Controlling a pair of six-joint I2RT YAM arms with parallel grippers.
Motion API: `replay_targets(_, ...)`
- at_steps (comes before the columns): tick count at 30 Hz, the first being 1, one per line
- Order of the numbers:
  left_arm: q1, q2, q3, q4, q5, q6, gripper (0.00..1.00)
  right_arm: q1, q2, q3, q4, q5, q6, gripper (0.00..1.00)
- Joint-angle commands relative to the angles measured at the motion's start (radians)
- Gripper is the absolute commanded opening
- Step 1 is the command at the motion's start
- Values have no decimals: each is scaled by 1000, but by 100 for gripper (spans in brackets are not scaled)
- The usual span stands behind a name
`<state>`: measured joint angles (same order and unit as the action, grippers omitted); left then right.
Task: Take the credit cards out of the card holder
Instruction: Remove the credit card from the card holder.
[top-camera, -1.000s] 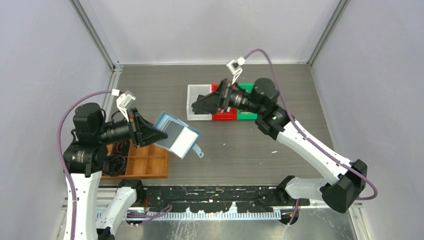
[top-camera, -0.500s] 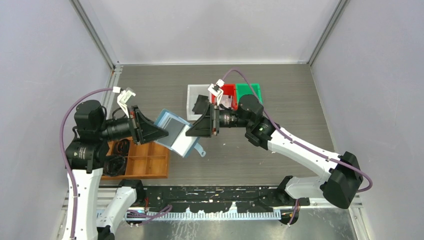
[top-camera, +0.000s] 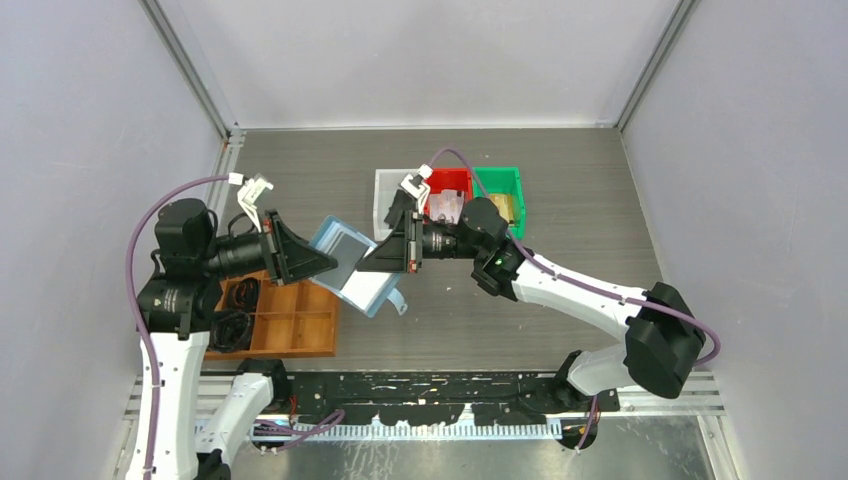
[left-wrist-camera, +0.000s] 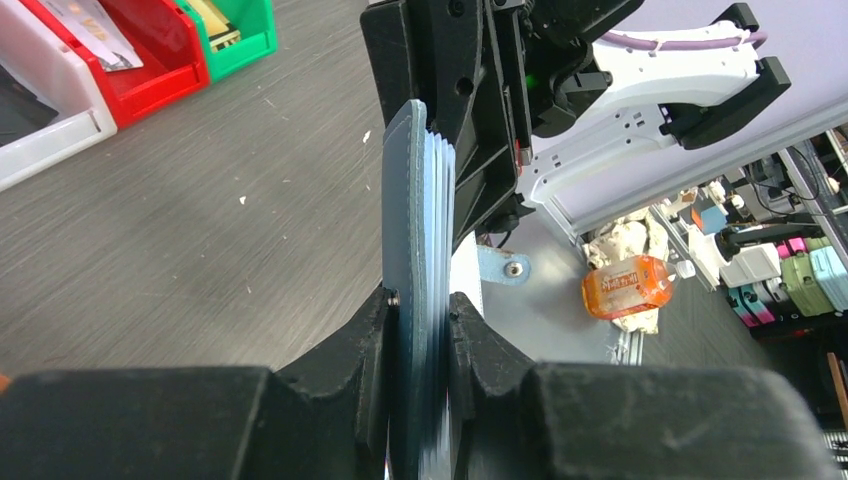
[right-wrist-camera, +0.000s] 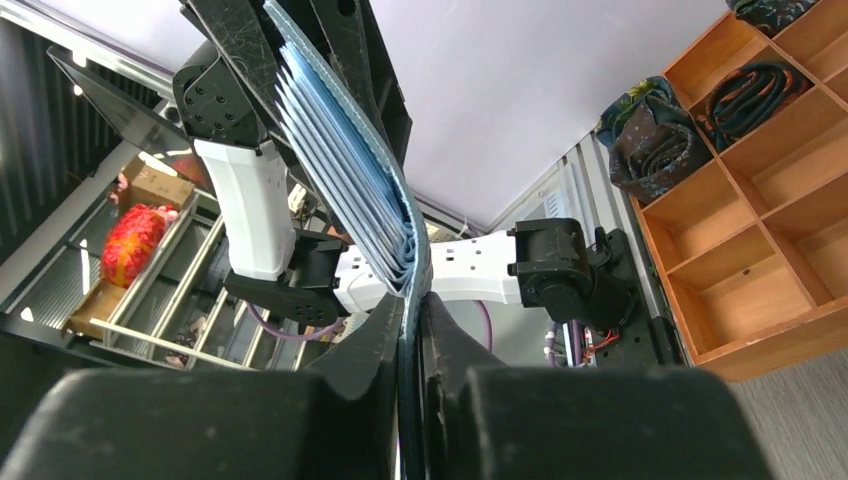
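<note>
The teal-blue card holder (top-camera: 362, 282) hangs in the air left of centre, with my left gripper (top-camera: 318, 265) shut on its left end. The left wrist view shows it edge-on (left-wrist-camera: 415, 220) between that gripper's (left-wrist-camera: 420, 300) pads, snap tab (left-wrist-camera: 505, 268) dangling. A dark grey credit card (top-camera: 345, 252) lies in its open face. My right gripper (top-camera: 374, 258) is at its right edge. In the right wrist view its jaws (right-wrist-camera: 412, 300) are pinched on the edge where the pale blue pockets (right-wrist-camera: 340, 150) fan out. I cannot tell whether a card is in that pinch.
White (top-camera: 383, 190), red (top-camera: 452, 180) and green (top-camera: 503, 185) bins stand at the back centre; the red one holds a pale card (top-camera: 445, 206). A brown wooden compartment tray (top-camera: 290, 320) with coiled items sits under the left arm.
My right arm swung from the bins leftward to the card holder, and its open jaws closed on the holder's right edge. The left gripper kept its hold.
</note>
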<state>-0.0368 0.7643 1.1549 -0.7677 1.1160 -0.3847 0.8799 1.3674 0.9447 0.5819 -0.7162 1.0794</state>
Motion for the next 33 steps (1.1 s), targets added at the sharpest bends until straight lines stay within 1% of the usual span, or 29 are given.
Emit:
replay_targets(1,-2,-3,6,52,47,-7,11,7,-43,-14,102,37,12,14)
replay_targets(4,-2,3,4,68,64,-38,21,7,-54,-28,93,28,4,14)
replay_targets(6,-2,10,5,76,78,-62,22,7,-63,-42,93,27,5,16)
replay_targets(7,-2,12,5,80,81,-69,21,7,-66,-48,94,26,5,22)
replay_targets(8,-2,11,4,83,79,-70,18,7,-68,-53,94,27,11,36)
replay_targets(9,-2,10,3,85,71,-66,15,7,-69,-58,98,27,16,43)
replay_targets(10,-3,7,3,85,60,-62,12,7,-68,-63,112,27,23,46)
replay_targets(12,-2,0,1,91,51,-59,9,7,-67,-70,126,31,35,47)
replay_targets(13,-2,-2,-1,98,49,-64,9,6,-66,-70,128,32,37,46)
replay_targets(14,-3,-2,-2,103,47,-71,8,7,-65,-70,131,32,38,42)
replay_targets(19,-2,1,4,105,45,-81,9,7,-72,-73,132,34,33,14)
replay_targets(20,-2,1,5,106,43,-85,13,7,-75,-76,132,41,31,9)
replay_targets(21,-2,1,6,107,41,-91,21,7,-76,-76,129,50,31,3)
replay_targets(22,-2,2,6,106,41,-94,33,6,-77,-76,125,63,31,1)
replay_targets(23,-2,3,4,105,42,-95,41,6,-77,-76,118,74,31,1)
replay_targets(24,-3,3,3,104,43,-95,45,7,-76,-76,113,84,33,1)
replay_targets(25,-2,3,0,104,42,-94,47,7,-73,-75,109,91,37,1)
replay_targets(29,-3,-1,-4,89,29,-67,47,6,-63,-78,124,90,56,1)
replay_targets(33,-2,-3,-10,88,9,-59,42,7,-77,-87,121,89,51,1)
